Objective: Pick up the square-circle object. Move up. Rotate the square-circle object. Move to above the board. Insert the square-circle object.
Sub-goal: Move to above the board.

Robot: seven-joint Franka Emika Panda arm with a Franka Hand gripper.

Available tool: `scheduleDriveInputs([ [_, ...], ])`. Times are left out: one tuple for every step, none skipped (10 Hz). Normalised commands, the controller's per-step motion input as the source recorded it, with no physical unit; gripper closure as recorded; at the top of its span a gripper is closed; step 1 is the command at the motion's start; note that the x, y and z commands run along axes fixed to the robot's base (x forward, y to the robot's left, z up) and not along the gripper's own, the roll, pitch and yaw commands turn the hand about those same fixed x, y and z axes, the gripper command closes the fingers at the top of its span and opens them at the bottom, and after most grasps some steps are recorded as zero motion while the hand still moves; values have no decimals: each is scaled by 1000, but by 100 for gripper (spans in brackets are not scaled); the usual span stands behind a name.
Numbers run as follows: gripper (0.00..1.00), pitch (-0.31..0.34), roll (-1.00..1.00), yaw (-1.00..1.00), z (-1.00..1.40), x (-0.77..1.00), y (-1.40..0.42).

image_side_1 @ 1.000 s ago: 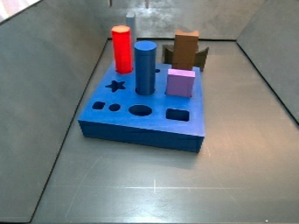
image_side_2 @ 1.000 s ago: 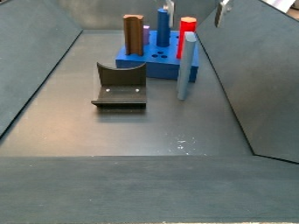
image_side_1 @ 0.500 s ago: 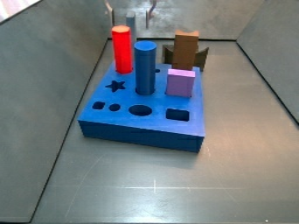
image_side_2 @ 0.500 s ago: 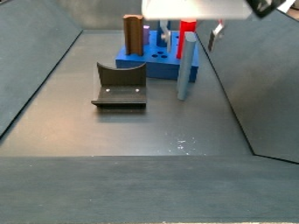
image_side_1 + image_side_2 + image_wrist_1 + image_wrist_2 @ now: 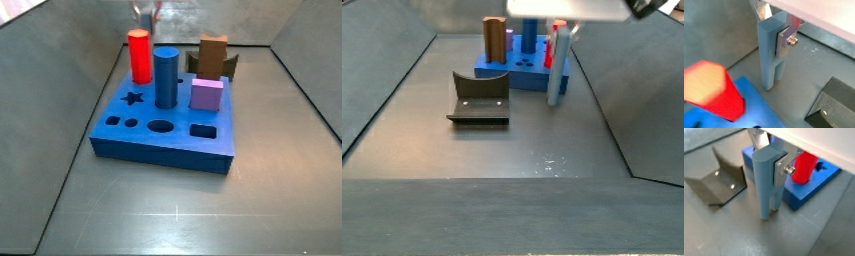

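The square-circle object (image 5: 767,55) is a tall grey-blue bar held upright just above the floor beside the board's edge; it also shows in a wrist view (image 5: 765,185) and in a side view (image 5: 556,75). My gripper (image 5: 773,30) is shut on its upper end, one silver finger on each side, as a wrist view (image 5: 769,158) also shows. In a side view my gripper (image 5: 144,12) is at the far end, behind the red cylinder, which hides the bar's lower part. The blue board (image 5: 174,145) has open star, square, circle and rounded-rectangle holes near its front.
A red cylinder (image 5: 139,55), a blue cylinder (image 5: 166,75), a brown block (image 5: 213,55) and a lilac cube (image 5: 206,95) stand in the board. The dark fixture (image 5: 480,95) stands on the floor beside the board. Grey walls enclose the floor.
My gripper has come down over the bar's top and closed on it. In a side view the bar's lower end now sits slightly higher.
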Motion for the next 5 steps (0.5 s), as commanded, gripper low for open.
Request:
scheduleDriveInputs([
  [100,-200,-131,-209,1000,-176,-185],
  [100,-91,-131,-98,1000,-158,-166],
  [100,-22,-133,-61,1000,-145,-156],
  [100,12,-132,-36,1000,-132,-141],
  [100,15,-129,-30,1000,-129,-132],
])
